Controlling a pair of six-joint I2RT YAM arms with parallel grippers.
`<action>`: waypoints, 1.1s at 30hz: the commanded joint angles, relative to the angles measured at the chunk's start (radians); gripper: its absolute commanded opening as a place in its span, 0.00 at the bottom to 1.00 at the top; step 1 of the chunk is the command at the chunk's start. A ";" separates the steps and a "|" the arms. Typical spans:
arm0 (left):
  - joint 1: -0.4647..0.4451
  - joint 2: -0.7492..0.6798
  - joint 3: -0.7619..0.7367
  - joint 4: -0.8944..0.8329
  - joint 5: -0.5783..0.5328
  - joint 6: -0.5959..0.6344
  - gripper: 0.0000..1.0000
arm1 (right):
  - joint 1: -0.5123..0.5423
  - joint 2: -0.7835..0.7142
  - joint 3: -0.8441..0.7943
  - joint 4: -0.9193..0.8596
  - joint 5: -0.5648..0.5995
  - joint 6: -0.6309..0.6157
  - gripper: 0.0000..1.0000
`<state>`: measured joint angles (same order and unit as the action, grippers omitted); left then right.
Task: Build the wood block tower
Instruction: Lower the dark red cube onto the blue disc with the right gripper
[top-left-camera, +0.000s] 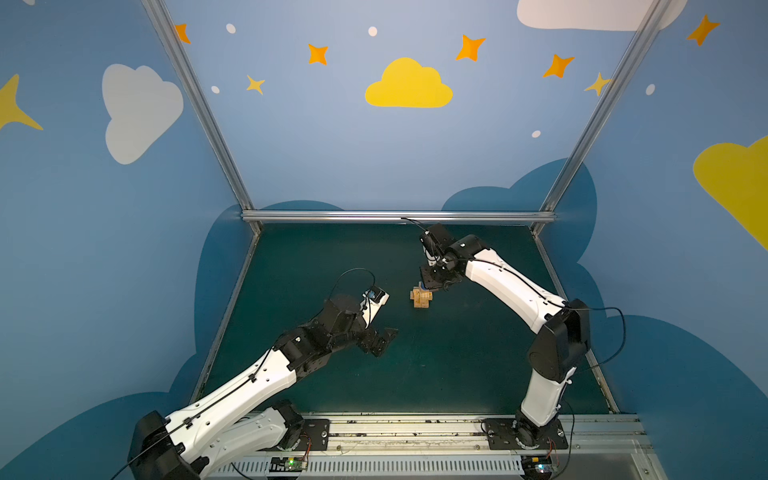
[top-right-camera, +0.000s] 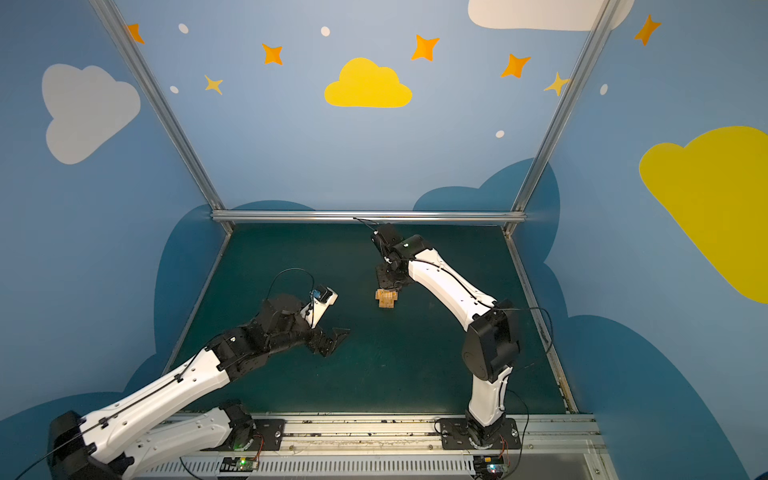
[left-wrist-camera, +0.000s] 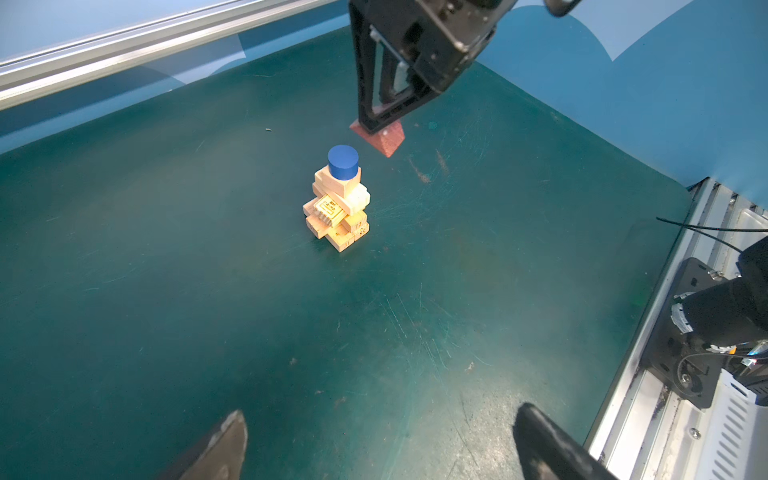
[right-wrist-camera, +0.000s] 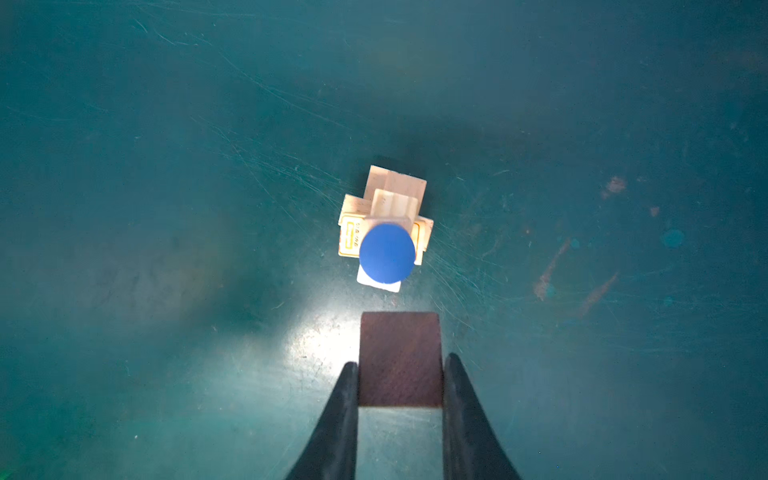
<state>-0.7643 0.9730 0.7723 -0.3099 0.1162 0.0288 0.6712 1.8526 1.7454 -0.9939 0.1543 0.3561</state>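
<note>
The right jaws are clamped on the dark reddish-brown triangular block, held aloft just beside the wood block tower, which stands on the tabletop capped by the blue round piece; the left jaws gape empty, well apart from the tower. This looks like the capping step: centre the triangular block over that piece, lower it gently, and release without nudging the stack.

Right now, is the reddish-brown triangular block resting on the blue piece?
No, the right gripper holds the reddish-brown triangular block off to the side, apart from the blue piece.
</note>
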 joint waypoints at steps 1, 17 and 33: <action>-0.001 -0.003 -0.012 0.021 0.003 -0.003 1.00 | 0.002 0.032 0.044 -0.024 -0.013 -0.017 0.17; -0.001 -0.008 -0.016 0.022 0.007 -0.001 1.00 | -0.018 0.106 0.086 -0.019 -0.033 -0.033 0.18; -0.003 0.005 -0.015 0.021 -0.004 0.002 1.00 | -0.032 0.152 0.137 -0.034 -0.048 -0.045 0.19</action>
<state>-0.7662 0.9737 0.7673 -0.3027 0.1184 0.0288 0.6430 1.9835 1.8507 -1.0046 0.1135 0.3237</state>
